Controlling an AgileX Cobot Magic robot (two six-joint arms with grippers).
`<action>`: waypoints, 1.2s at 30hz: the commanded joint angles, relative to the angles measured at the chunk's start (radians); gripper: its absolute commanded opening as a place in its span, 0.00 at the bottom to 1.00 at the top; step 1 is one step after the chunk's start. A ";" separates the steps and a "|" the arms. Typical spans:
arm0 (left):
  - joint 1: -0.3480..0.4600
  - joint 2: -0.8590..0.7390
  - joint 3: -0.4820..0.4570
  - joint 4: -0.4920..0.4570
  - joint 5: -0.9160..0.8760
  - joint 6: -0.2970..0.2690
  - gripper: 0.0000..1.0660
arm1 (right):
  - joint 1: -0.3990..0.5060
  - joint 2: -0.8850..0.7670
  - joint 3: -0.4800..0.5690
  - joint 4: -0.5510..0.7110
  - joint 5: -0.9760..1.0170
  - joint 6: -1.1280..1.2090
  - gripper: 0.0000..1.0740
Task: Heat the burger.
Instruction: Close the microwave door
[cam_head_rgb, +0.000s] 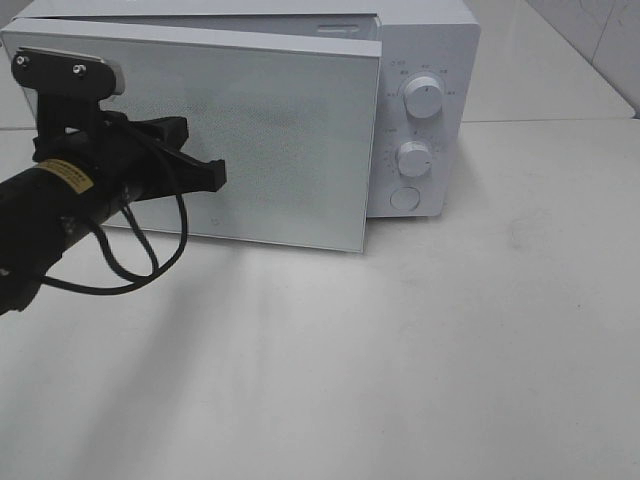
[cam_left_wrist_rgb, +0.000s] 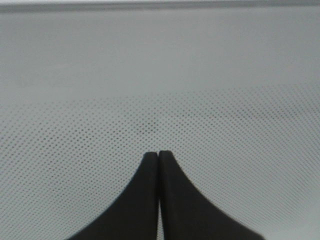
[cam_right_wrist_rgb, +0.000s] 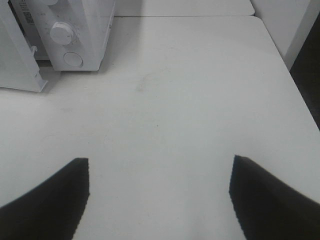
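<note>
The left jaws were shut, close against the dotted front of the microwave's (cam_head_rgb: 428, 60) ajar door (cam_head_rgb: 262, 130), the right jaws stood wide above the white bench (cam_head_rgb: 420, 350), and the burger was out of sight.

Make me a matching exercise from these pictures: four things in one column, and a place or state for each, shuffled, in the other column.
Things
1. left gripper
2. right gripper
3. microwave door
4. round button

Places or states
A. ajar, swung out a little from the oven body
B. jaws shut, close to the dotted door panel
C. on the control panel, below the lower knob
D. jaws wide apart, above the table

Pairs: 1-B, 2-D, 3-A, 4-C
</note>
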 joint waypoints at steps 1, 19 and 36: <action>-0.021 0.021 -0.047 -0.049 0.021 0.030 0.00 | -0.004 -0.027 0.001 0.001 -0.012 -0.004 0.70; -0.047 0.154 -0.329 -0.183 0.130 0.071 0.00 | -0.004 -0.027 0.001 0.001 -0.012 -0.004 0.70; -0.023 0.200 -0.434 -0.222 0.182 0.135 0.00 | -0.004 -0.027 0.001 0.001 -0.012 -0.003 0.70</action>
